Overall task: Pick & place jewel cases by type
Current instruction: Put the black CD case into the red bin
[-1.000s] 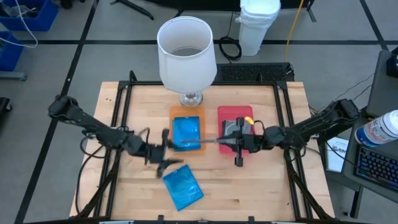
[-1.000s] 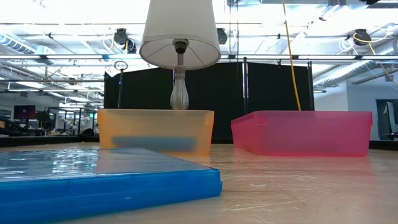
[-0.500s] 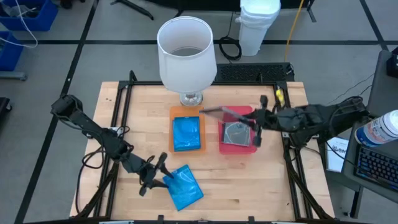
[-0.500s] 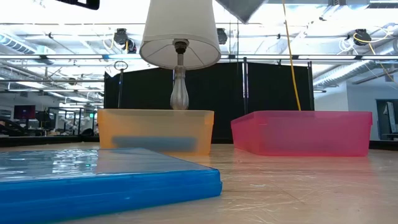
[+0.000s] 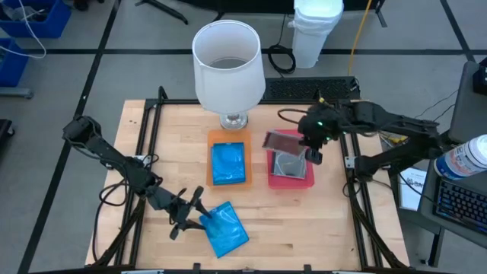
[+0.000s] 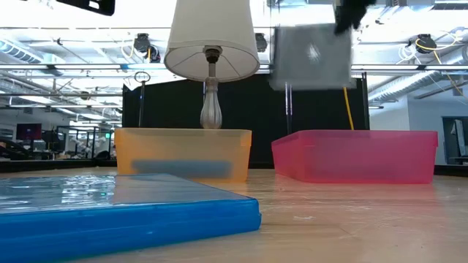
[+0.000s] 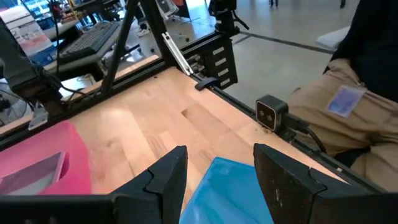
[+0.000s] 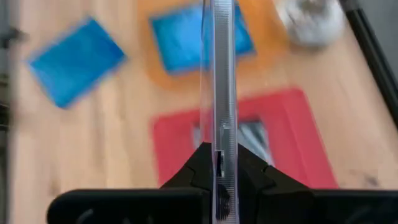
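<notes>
A clear grey jewel case [image 5: 280, 141] hangs in my shut right gripper [image 5: 306, 144] above the red tray [image 5: 303, 181]; the low view shows its flat face [image 6: 311, 55]. Another grey case [image 5: 289, 164] lies flat in that tray. A blue case [image 5: 228, 163] lies in the orange tray [image 5: 214, 138]. A second blue case [image 5: 225, 229] lies flat on the table near the near edge. My part-open left gripper [image 5: 196, 216] is well above its left corner, not around it. My right gripper pinches the grey case between its two fingers, one on each flat face, at its upper edge near a corner [image 6: 341, 28]. The fingers [image 8: 193, 167] point down from above, and the case [image 8: 217, 93] shows edge-on between them. It hangs upright, lifted clear over the red tray.
A white-shaded lamp [image 5: 228, 62] stands at the far edge, just behind the orange tray. Black frame rails [image 5: 149, 129] run along the table's left and right sides. A small camera block [image 7: 271, 114] sits at the near edge. Bare wood lies right of the loose blue case.
My right gripper has carried the grey case from the table's middle toward the far edge, over the red tray. The case has turned from edge-on to hanging upright, and it has come down into the low view. My left gripper has moved toward the near edge, over the loose blue case.
</notes>
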